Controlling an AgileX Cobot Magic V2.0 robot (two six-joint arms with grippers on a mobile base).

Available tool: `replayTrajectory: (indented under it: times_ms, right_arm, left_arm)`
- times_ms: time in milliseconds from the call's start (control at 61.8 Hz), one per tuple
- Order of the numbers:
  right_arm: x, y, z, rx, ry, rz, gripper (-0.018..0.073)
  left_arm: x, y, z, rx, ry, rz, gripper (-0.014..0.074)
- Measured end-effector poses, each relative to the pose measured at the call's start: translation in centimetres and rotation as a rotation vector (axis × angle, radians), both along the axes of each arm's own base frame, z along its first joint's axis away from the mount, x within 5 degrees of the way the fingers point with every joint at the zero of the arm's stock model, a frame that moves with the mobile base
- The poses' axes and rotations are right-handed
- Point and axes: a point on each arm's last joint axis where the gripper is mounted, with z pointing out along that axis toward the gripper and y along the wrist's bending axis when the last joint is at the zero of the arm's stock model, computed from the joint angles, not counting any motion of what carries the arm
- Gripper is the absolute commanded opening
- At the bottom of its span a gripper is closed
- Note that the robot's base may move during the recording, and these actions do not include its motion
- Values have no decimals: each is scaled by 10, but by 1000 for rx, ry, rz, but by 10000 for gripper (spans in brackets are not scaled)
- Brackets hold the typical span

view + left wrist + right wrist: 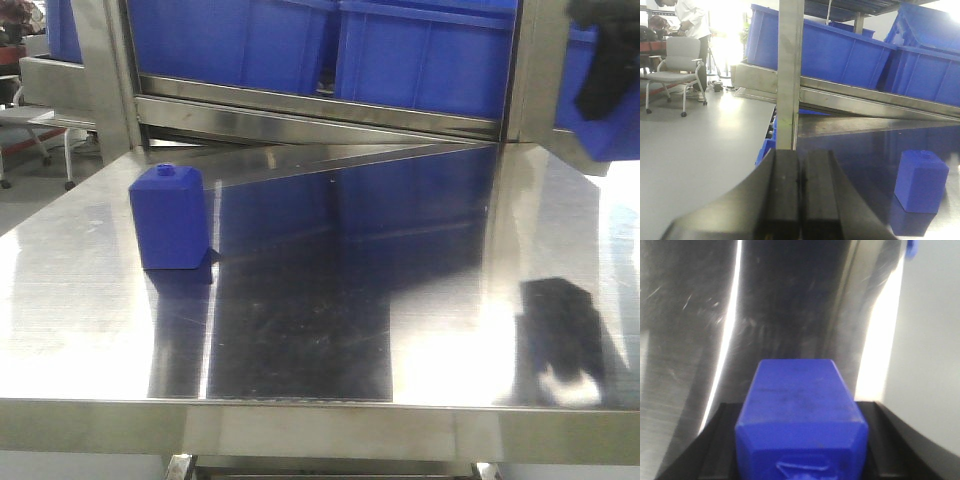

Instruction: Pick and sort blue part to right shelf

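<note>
Blue part (800, 405) lifted, clamped between the fingers of our right gripper (801, 450) above the steel table (400, 300).
We judge this the carry step: next we must reach the right shelf (330, 118) and release. Our left gripper (800, 182) is empty, fingers pressed together, near the other blue block (168, 217).

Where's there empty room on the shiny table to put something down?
Everything right of the blue block is bare table, out to the right and front edges. It is bare at the back too, beneath the shelf rail and blue bins.
</note>
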Motion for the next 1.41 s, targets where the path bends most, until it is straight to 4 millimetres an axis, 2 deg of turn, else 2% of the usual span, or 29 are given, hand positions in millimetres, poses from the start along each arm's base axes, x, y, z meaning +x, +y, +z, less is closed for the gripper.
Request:
replayTrajectory:
  times_ms: [194, 291, 421, 615, 954, 1148, 1407]
  right_arm:
    - [-38, -25, -8, -24, -167, -40, 414]
    - [-57, -31, -5, -24, -283, -59, 414]
    - [-86, -32, -3, -18, -461, -63, 414]
    - [-128, -33, -11, -11, -590, -66, 414]
    - [-200, -34, 4, 45, -863, -88, 414]
    - [-223, -34, 8, 53, -943, -88, 414]
    - [-226, -35, 9, 54, -954, -88, 414]
  left_arm:
    - [0, 0, 0, 0, 0, 0, 123]
    - [0, 0, 0, 0, 0, 0, 124]
    - [0, 0, 0, 0, 0, 0, 123]
    - [0, 0, 0, 0, 0, 0, 123]
    - [0, 0, 0, 0, 0, 0, 123]
    - [0, 0, 0, 0, 0, 0, 124]
    - [0, 0, 0, 0, 0, 0, 124]
